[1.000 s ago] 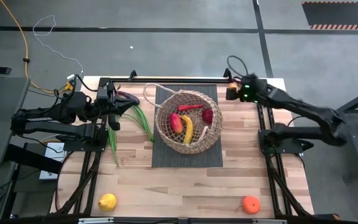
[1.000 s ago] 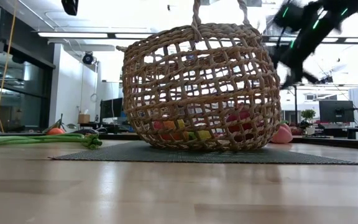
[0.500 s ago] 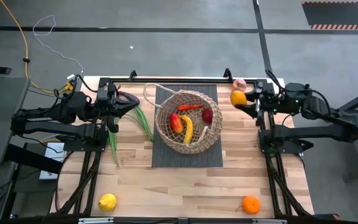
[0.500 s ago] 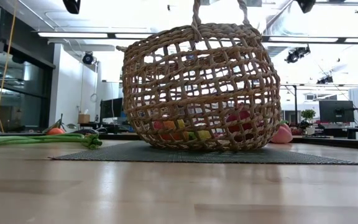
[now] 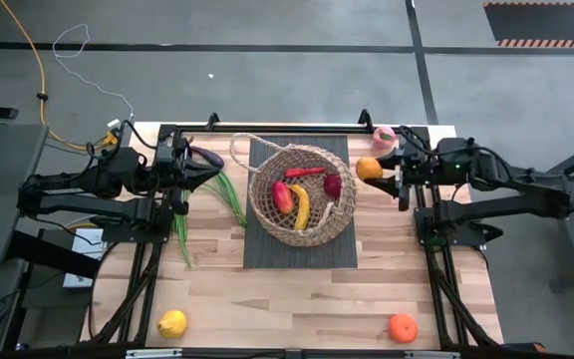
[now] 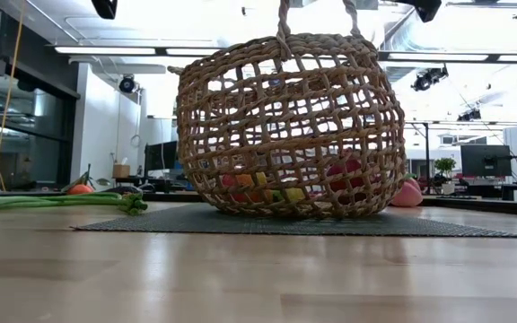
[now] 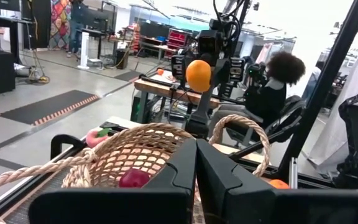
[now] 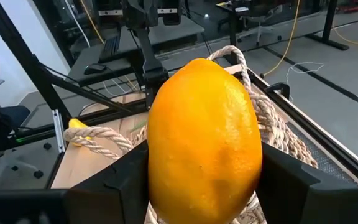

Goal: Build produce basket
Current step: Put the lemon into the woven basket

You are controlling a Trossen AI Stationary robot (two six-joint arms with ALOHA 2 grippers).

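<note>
Right pincer (image 5: 379, 172) pinches a round orange fruit (image 5: 369, 169) beside the tan open-weave wicker basket (image 5: 300, 194); left pincer (image 5: 205, 171) pressed together, waiting opposite.

Right end effector (image 5: 385, 172) raised, gripping; left end effector (image 5: 210, 166) closed.

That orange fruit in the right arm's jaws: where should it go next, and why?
Probably a short carry sideways toward the basket, then a release above it. The right gripper holds the orange fruit in the air just beside the basket's rim, not yet over the opening. Other produce already lies inside, so letting go now would likely drop it on the table instead.
</note>
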